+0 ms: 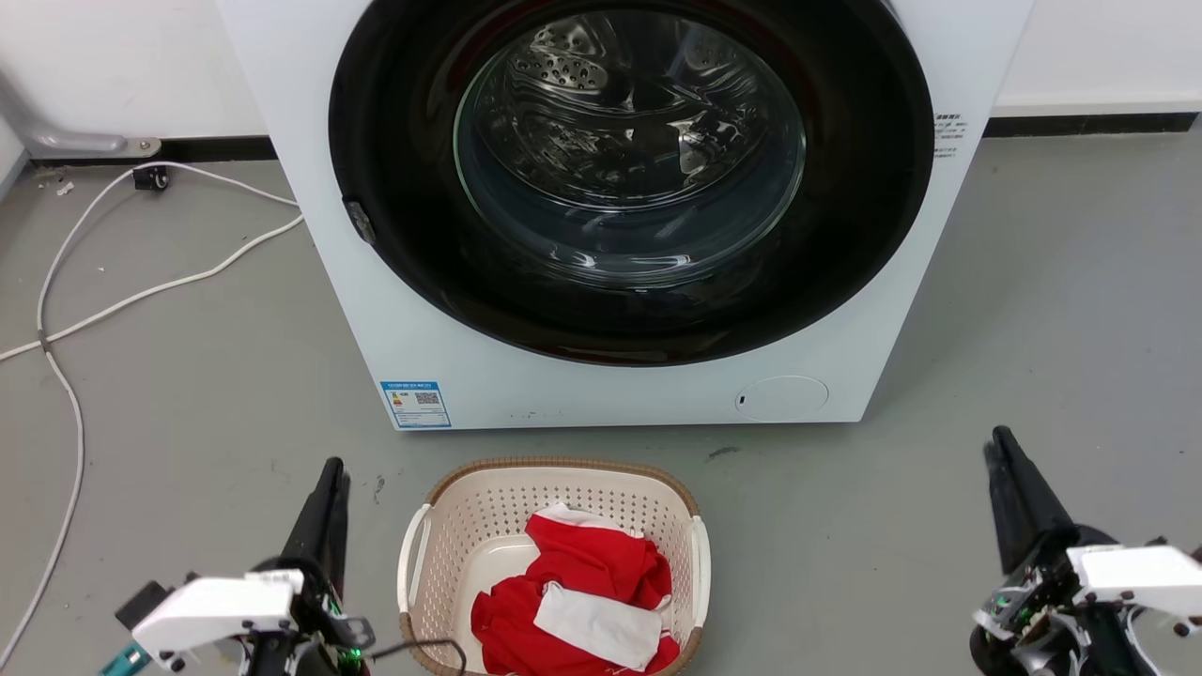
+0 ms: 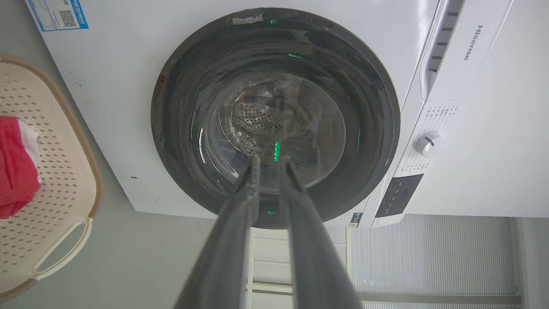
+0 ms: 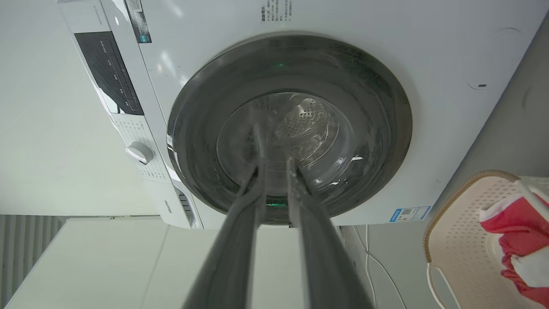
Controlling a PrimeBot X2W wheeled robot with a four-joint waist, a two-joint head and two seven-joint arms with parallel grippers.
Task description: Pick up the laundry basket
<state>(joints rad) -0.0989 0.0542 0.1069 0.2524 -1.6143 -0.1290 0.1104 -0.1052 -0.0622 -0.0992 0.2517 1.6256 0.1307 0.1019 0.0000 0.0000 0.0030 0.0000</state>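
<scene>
The basket sat on the grey floor. It was right in front of the washer, close to it but not touching. It stood the right way up. It was cream with lots of little holes and a brown rim. It had a white handle on each side. Red and white clothes lay in a heap inside it.

The left gripper was high up to the left of the basket. It was well above the handle on that side and did not touch it. In the left wrist view its two dark fingers were close together with a thin gap between them. Nothing was in the gap.

The right gripper was off to the right, well apart from the basket. In the right wrist view its fingers also had a thin gap between them and held nothing. Both grippers pointed at the washer.

The washer was big and white, with a round dark door. You could see the shiny drum through the glass. A blue sticker was on its lower front. White cables ran over the floor on the left.
</scene>
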